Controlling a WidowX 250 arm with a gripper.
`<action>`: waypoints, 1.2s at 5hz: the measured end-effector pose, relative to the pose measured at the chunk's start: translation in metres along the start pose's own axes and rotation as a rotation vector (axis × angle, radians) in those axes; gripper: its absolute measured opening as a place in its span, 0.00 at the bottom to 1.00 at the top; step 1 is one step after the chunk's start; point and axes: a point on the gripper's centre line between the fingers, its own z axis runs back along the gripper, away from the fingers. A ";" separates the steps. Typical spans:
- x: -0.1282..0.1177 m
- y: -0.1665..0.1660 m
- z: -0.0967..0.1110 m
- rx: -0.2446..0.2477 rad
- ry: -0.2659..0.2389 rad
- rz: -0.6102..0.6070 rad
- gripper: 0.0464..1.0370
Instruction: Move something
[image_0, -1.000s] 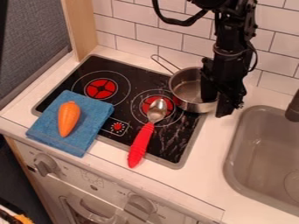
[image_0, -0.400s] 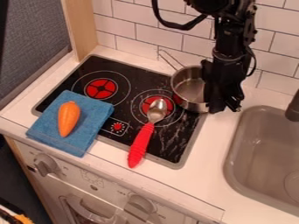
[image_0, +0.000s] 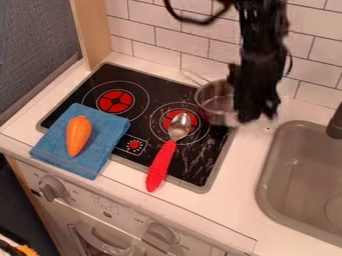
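One pot (image_0: 215, 102) in the tool's (image_0: 255, 116) grip

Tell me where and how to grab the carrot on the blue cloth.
Come from straight above and pinch across the thick middle of the carrot, on its two long sides. It lies on its side on the blue cloth and tapers to a narrow tip, which would likely hold less securely.

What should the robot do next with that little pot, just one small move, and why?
Probably a small move straight up with the pot, since the tool has hold of it. The tool is at the pot's right side, the spoon lies close on its left, and the tiled wall is just behind.
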 end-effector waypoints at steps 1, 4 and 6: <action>-0.006 0.023 0.040 0.011 -0.110 0.122 0.03; -0.093 0.089 0.042 0.139 -0.010 0.519 0.03; -0.107 0.113 0.020 0.173 0.065 0.564 0.03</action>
